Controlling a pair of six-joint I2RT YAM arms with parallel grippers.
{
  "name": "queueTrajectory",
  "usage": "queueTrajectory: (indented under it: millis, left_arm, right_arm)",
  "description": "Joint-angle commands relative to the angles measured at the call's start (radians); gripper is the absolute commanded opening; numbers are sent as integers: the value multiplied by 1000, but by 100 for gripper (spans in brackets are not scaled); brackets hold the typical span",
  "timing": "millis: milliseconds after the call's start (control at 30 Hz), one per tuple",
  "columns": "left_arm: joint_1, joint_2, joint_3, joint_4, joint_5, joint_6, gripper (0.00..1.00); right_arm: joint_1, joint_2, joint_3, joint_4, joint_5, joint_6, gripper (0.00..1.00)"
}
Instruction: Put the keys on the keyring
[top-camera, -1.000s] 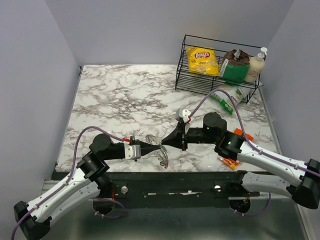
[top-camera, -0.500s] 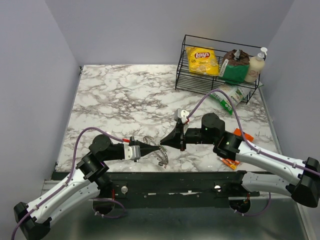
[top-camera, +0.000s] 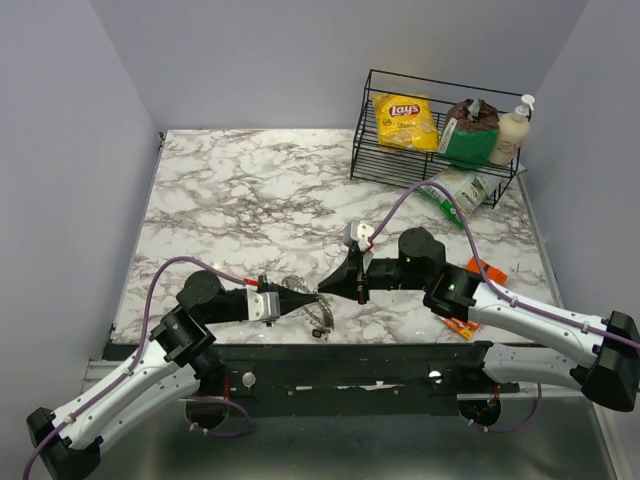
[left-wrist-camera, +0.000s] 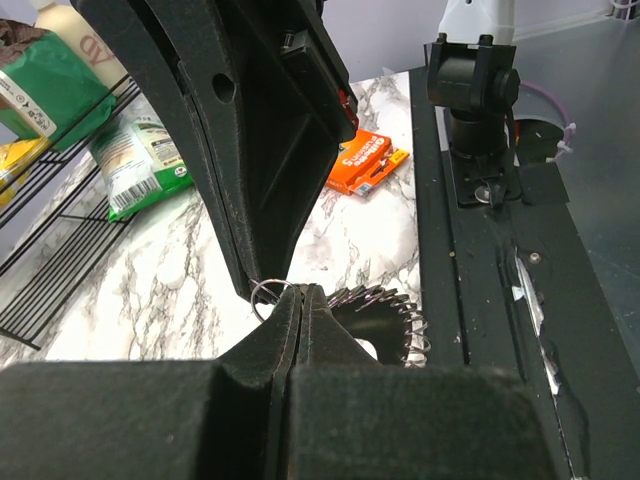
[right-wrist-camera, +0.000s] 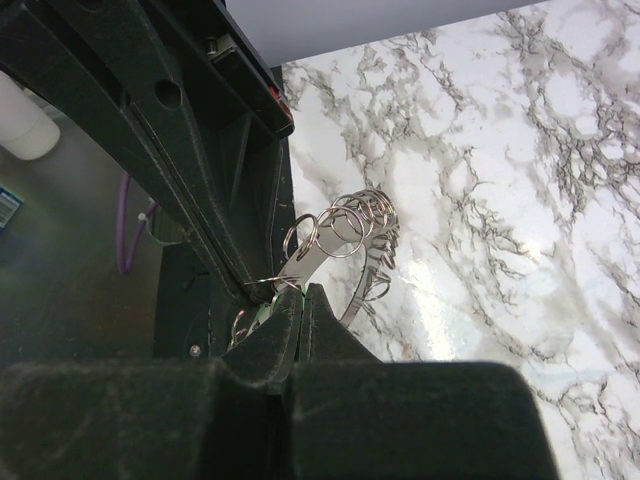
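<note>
The keyring (top-camera: 320, 318), a flat grey band hung with several small wire rings, is held off the table near its front edge. My left gripper (top-camera: 310, 298) is shut on the keyring; the left wrist view shows its jaws (left-wrist-camera: 300, 290) closed on the ring's (left-wrist-camera: 385, 305) rim, with one small wire loop at the tips. My right gripper (top-camera: 324, 288) meets it tip to tip. In the right wrist view it (right-wrist-camera: 303, 290) is shut on a pale green key (right-wrist-camera: 268, 312), only a sliver showing, against the keyring (right-wrist-camera: 340, 240). The red and blue keys are hidden.
A black wire basket (top-camera: 372, 160) at the back right holds a yellow crisp bag (top-camera: 404, 120), a green packet and a bottle. A green-white packet (top-camera: 452, 195) lies before it. Orange packets (top-camera: 486, 268) lie under the right arm. The table's front edge (top-camera: 330, 345) is just below the grippers.
Both grippers, tips together, have moved a little left and toward the front edge, carrying the keyring along. Both stay shut.
</note>
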Motion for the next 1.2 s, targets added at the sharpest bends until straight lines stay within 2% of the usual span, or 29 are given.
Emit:
queueTrajectory:
  millis: [0,1167]
  left_arm:
    - [-24,-42,25,179,100,13,0]
    - [-23,-51,40,162,109,29,0]
  right_arm:
    - [0,35,-26,-65,91,-42,1]
    - [9,37,-78,-74,42,-75,1]
